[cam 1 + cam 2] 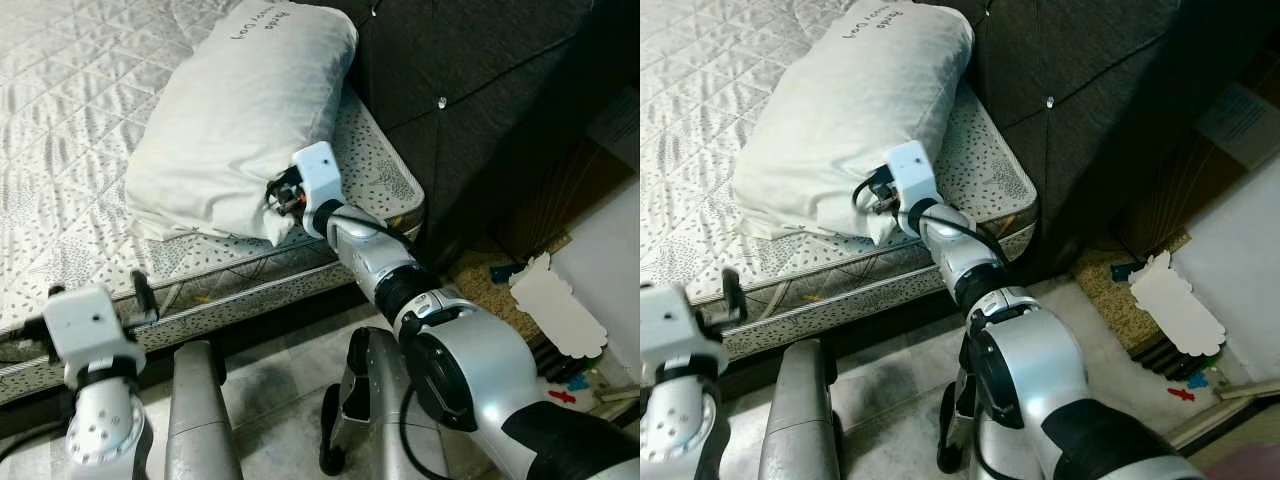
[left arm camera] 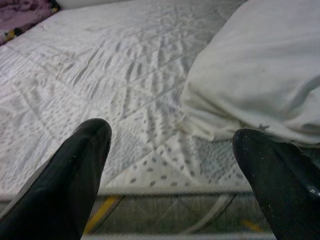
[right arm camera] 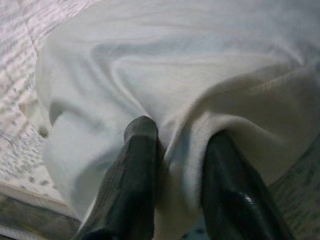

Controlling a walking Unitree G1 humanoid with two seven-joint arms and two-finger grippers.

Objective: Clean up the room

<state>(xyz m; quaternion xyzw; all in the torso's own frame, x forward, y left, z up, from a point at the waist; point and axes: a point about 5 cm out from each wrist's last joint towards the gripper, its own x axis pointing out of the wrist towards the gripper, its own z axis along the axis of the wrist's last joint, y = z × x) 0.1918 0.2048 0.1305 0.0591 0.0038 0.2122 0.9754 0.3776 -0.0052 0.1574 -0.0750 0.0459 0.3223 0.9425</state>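
Right tool (image 3: 175,165) of mine pinches a fold of the white pillow (image 1: 240,120), which lies on the bed (image 1: 60,130) near the dark headboard (image 1: 460,70). My left tool (image 2: 175,180) hovers spread at the mattress edge. I judge I am positioning the pillow; next comes releasing it. Fabric hides my right fingertips, and the pillow's printed lettering is unreadable.
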